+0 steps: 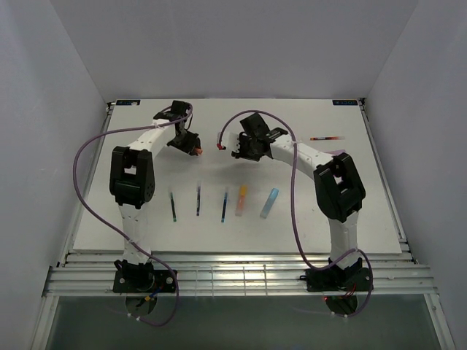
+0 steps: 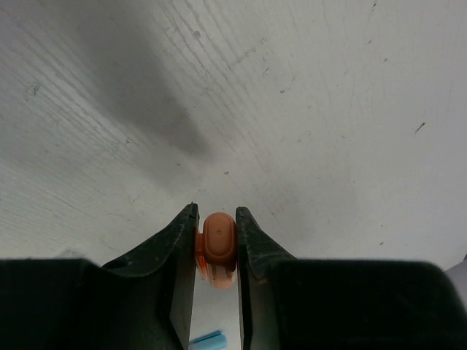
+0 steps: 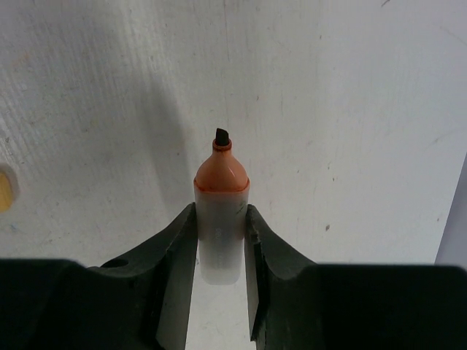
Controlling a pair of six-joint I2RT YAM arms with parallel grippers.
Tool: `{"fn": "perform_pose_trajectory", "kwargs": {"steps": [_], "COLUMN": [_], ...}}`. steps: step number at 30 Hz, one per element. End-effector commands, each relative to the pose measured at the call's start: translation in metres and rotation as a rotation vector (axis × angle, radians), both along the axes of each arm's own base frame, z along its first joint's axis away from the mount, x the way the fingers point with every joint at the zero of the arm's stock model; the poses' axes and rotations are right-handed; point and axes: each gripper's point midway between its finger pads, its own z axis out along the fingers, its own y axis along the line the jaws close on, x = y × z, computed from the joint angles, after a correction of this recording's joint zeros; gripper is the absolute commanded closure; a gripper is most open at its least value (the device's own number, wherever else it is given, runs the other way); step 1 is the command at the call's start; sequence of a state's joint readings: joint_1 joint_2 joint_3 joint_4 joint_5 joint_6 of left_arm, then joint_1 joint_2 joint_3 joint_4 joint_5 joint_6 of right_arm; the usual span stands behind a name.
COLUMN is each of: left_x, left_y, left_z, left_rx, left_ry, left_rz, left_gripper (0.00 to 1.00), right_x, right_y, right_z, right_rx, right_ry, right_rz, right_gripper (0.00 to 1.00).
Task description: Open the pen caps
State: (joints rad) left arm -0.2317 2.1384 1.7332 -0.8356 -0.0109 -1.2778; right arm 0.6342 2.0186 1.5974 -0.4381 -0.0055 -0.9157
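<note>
**Jaws clamped on a separated cap and barrel**

Between the left jaws, a short, stubby pastel-orange plastic cap (image 2: 217,237) is clamped above the white worktop (image 2: 328,109). The pale barrel of a thick uncapped highlighter (image 3: 219,244) is gripped by the right jaws, and its dark chisel tip (image 3: 222,136) is bared. Cap and tip are held near each other, apart, over the far middle of the worktop. Three thin dark pens (image 1: 198,200), a pastel orange highlighter (image 1: 241,198) and a pale blue highlighter (image 1: 270,203) are laid in a row nearer the bases.
</note>
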Motion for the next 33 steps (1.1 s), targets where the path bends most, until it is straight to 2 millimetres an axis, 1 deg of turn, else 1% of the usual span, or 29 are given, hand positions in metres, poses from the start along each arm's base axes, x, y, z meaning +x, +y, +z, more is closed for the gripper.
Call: {"fn": "perform_pose_trajectory", "kwargs": {"steps": [1,3,4,6,7,9,10,11,12,13,15,16,17,20,21,24,25,29,33], "left_x": [0.014,0.015,0.014,0.015,0.014,0.009,0.007,0.006,0.001,0.003,0.002,0.005,0.005,0.004,0.003,0.005,0.001,0.0,-0.001], "left_y": [-0.003,-0.004,-0.004,-0.003,-0.003,0.0,0.002,0.004,0.004,0.004,0.004,0.002,0.002,0.002,0.003,0.001,0.002,0.002,0.004], "left_z": [0.013,0.009,0.004,0.002,0.001,-0.004,-0.005,-0.003,-0.009,-0.008,-0.01,-0.01,-0.009,-0.012,-0.014,-0.012,-0.016,-0.02,-0.02], "left_rx": [-0.049,-0.054,-0.051,-0.052,-0.052,-0.039,-0.036,-0.036,-0.031,-0.035,-0.044,-0.048,-0.054,-0.061,-0.065,-0.088,-0.087,-0.089,-0.086], "left_ry": [0.003,0.021,0.035,0.041,0.046,0.061,0.067,0.063,0.076,0.064,0.065,0.054,0.049,0.037,0.025,-0.011,-0.001,0.006,0.007], "left_rz": [0.107,0.126,0.13,0.139,0.147,0.156,0.177,0.189,0.191,0.196,0.198,0.194,0.195,0.204,0.207,0.211,0.213,0.217,0.221], "left_gripper": [1.0,1.0,1.0,1.0,1.0,1.0,1.0,1.0,1.0,1.0,0.96,0.95,0.94,0.88,0.83,0.75,0.7,0.59,0.49], "right_x": [0.007,0.011,0.01,0.014,0.015,0.017,0.017,0.017,0.017,0.018,0.019,0.02,0.021,0.023,0.024,0.025,0.025,0.027,0.025], "right_y": [0.021,0.021,0.024,0.025,0.026,0.025,0.024,0.024,0.024,0.021,0.019,0.015,0.014,0.012,0.012,0.012,0.012,0.016,0.017], "right_z": [0.008,0.006,0.002,0.001,-0.006,-0.011,-0.016,-0.018,-0.021,-0.028,-0.034,-0.04,-0.04,-0.045,-0.046,-0.05,-0.053,-0.056,-0.062], "right_rx": [0.082,0.093,0.111,0.125,0.12,0.117,0.114,0.112,0.113,0.097,0.081,0.064,0.059,0.048,0.046,0.047,0.047,0.059,0.058], "right_ry": [-0.029,-0.019,0.002,0.007,0.018,0.021,0.029,0.032,0.034,0.037,0.039,0.039,0.034,0.027,0.026,0.03,0.034,0.041,0.057], "right_rz": [0.139,0.141,0.157,0.165,0.166,0.162,0.155,0.155,0.152,0.14,0.126,0.113,0.107,0.088,0.086,0.078,0.074,0.068,0.067], "right_gripper": [0.92,0.92,0.92,0.92,0.92,0.92,0.92,0.92,0.92,0.92,0.92,0.91,0.92,0.9,0.89,0.87,0.86,0.82,0.78]}}
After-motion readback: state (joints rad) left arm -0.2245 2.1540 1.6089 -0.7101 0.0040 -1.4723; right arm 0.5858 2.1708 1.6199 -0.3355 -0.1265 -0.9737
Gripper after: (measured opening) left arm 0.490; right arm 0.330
